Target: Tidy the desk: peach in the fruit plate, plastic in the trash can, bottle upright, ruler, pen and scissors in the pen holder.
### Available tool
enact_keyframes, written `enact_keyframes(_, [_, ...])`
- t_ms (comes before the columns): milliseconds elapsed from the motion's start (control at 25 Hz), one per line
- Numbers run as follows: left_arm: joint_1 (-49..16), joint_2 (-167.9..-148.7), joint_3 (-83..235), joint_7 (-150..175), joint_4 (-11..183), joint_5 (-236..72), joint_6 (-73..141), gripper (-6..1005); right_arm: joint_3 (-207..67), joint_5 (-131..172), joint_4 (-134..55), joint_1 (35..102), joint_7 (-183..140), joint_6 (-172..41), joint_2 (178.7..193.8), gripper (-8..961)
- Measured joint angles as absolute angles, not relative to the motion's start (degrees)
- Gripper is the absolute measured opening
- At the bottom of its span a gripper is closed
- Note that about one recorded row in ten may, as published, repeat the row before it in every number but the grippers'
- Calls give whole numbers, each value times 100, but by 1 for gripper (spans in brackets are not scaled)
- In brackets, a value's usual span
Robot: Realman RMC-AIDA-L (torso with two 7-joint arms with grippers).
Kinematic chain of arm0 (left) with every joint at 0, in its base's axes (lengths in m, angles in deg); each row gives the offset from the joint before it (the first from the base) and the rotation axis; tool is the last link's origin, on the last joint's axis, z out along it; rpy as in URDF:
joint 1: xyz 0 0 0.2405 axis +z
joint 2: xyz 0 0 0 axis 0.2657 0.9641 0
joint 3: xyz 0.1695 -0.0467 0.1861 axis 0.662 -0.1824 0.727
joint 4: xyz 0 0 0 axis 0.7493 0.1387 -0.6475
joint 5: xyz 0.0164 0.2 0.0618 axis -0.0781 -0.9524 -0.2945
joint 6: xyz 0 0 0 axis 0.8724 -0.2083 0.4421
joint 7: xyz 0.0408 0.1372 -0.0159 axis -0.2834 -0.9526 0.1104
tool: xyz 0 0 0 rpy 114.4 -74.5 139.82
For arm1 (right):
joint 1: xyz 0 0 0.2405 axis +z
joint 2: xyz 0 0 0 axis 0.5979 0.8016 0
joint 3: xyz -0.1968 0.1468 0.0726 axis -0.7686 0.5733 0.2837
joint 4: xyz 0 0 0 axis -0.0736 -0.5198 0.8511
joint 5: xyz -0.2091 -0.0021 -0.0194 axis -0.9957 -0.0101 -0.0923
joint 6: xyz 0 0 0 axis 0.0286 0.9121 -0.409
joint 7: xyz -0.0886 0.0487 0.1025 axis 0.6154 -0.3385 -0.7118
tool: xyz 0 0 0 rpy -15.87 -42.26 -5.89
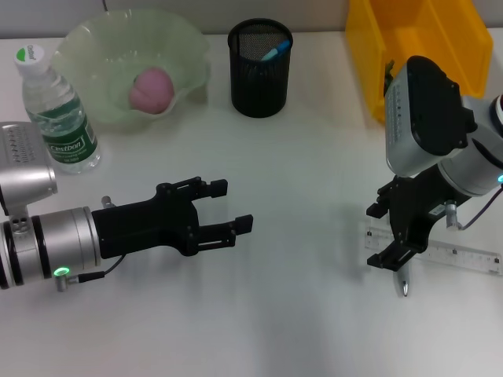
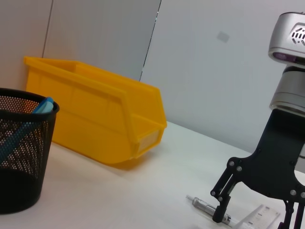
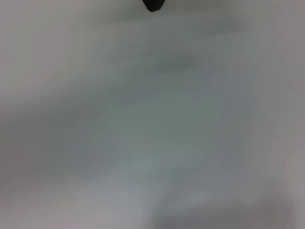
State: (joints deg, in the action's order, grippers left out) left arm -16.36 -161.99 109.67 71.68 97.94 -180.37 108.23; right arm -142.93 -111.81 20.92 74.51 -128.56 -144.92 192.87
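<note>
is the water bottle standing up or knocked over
Upright. In the head view the bottle stands on its base on the table, cap at the top, beside the green fruit plate.

The counter (image 1: 299, 157) is smooth, matt white. The pen holder (image 1: 260, 69) is black wire mesh, matt. The trash can (image 2: 100, 117) is glossy yellow moulded plastic. The fruit plate (image 1: 94, 47) looks like translucent pale green glass or plastic with a wavy rim; the peach (image 1: 151, 89) has a soft, dull pink skin. The bottle (image 1: 56, 110) is clear shiny plastic with a printed label. The ruler (image 1: 464, 255) is transparent plastic. Both arms have brushed silvery metal housings and matt black fingers (image 1: 236, 226).
</note>
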Motion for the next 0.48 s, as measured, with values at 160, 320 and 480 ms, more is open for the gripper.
enact_keyframes(160, [-1644,-16202,10967,7175,9783,-18024,10821,764,-14292,-11185,2092,7451,-12815,-14454,19287,813])
enact_keyframes(320, [-1667,-16202,10964,7175,9779,-18019,10808,763,-14291,-11184,2088,7451,-12776,-14422,19287,808])
enact_keyframes(480, [-1685,-16202,10958,7175,9772,-18014,10798,762,-14293,-11173,2083,7451,-12731,-14420,19287,802])
